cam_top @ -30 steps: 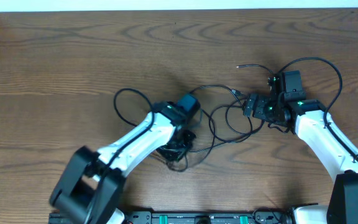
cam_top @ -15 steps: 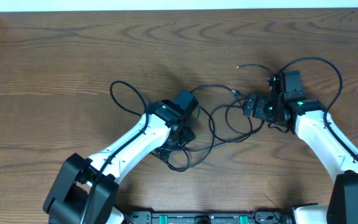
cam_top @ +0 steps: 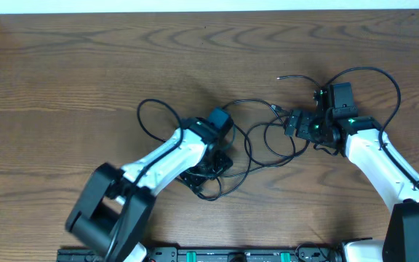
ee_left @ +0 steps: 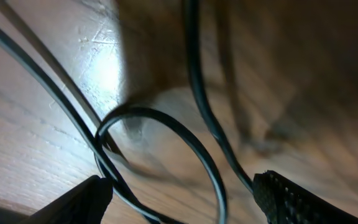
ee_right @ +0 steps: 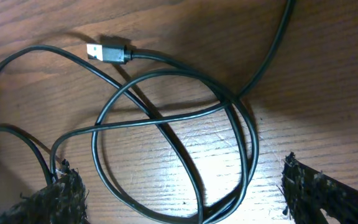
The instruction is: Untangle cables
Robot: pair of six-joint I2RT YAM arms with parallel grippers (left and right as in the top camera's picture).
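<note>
We see both wide open, gripping nothing: left gripper (ee_left: 182, 186) straddling the cables (ee_left: 194, 81), right gripper (ee_right: 180, 177) over loops.

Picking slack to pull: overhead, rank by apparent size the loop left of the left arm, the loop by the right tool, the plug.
1-2. Left loop and centre loop: look alike, no ranking.
3. Plug: clearly smallest.

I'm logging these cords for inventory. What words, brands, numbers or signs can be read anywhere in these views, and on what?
None can be read.
The cables show no print.
The USB plug shows no legible marking.
The green lights on the right arm are lamps, not characters.
</note>
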